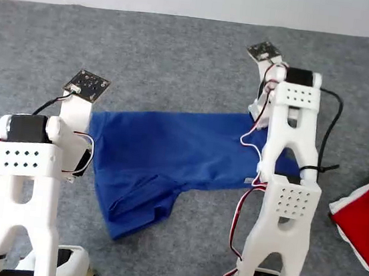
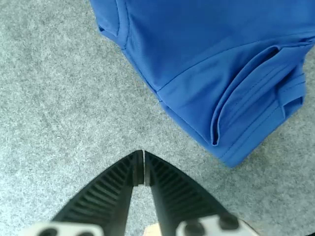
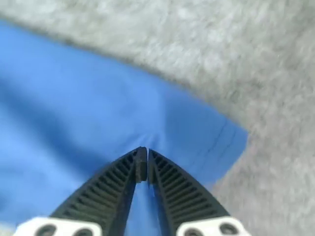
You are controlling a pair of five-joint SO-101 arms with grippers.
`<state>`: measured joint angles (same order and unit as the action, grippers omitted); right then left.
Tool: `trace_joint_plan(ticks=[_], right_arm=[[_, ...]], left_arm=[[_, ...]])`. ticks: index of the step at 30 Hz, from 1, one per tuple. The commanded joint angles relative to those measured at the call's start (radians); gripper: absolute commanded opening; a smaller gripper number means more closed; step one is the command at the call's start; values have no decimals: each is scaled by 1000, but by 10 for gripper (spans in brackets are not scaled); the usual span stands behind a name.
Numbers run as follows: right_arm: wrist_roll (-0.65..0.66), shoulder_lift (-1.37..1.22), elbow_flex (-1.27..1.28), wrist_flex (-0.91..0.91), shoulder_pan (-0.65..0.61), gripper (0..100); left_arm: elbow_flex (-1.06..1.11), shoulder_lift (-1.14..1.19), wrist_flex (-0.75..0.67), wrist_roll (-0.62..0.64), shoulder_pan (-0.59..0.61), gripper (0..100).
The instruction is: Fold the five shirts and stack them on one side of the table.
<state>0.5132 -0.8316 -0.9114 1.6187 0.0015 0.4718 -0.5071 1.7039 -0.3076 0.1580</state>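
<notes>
A blue shirt (image 1: 169,150) lies crumpled across the middle of the grey table, its near-left part bunched into folds (image 2: 246,98). My left gripper (image 2: 143,167) is shut with nothing in it. It hangs over bare carpet just off the shirt's left edge. My right gripper (image 3: 142,164) is shut at the shirt's right end (image 3: 74,98), close to a corner (image 3: 231,140). The fabric puckers at its tips, but it isn't pinched there. In the high view the right arm (image 1: 290,124) stands over that end of the shirt.
A red garment (image 1: 366,224) with white and dark cloth beside it lies at the table's right edge. The grey carpet (image 1: 181,57) stretches bare behind the shirt. The arms' bases stand at the near edge.
</notes>
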Motion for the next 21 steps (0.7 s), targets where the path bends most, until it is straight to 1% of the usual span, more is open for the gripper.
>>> trace_joint_plan(ticks=[1,4,6,12,14,18,21], right_arm=[[-9,21,-192,183,-13,11],[-49,61,-201,183,4,10],[-75,120,-137,182,13,10],[-83,369,262,179,21,10],[-104,433,377,170,36,10],[-124,455,511,127,48,10],[-124,446,609,50,65,10]], left_arm=[[-41,-29,5,9,2,6],[-41,-29,5,9,2,6],[-42,-31,5,9,2,6],[-67,-31,6,9,3,6],[-77,-29,6,9,2,6],[-77,-29,6,9,2,6],[-77,-29,6,9,2,6]])
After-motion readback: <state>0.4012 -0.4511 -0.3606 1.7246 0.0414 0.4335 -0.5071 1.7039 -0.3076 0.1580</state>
